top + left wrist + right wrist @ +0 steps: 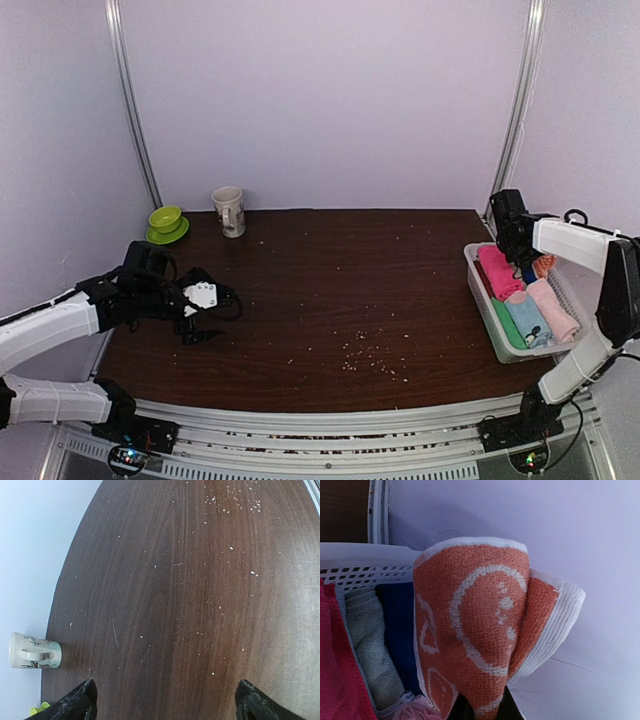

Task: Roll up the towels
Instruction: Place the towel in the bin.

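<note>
**Orange towel pinched over the basket's far end; bare desk lies to its left**

Near the desk's (330, 290) left edge, the left gripper (166, 700) hangs with its jaws spread wide and holds nothing. It is well apart from both towels.

Along the right edge sits the white basket (485, 305), with pale pink, light blue and green rolls in its near end. Further back, the magenta towel (497, 272) lies against the basket's inner wall, its long axis running near to far.

At the far end, the right gripper (527, 262) has its jaws almost closed on the orange bunny-print towel (475, 630). The cloth is bunched, not flat, and whether it hangs free of the basket's contents cannot be told.

The right arm looks like the one to act. Room to spread the towel lies to its left, toward the desk's middle.
</note>
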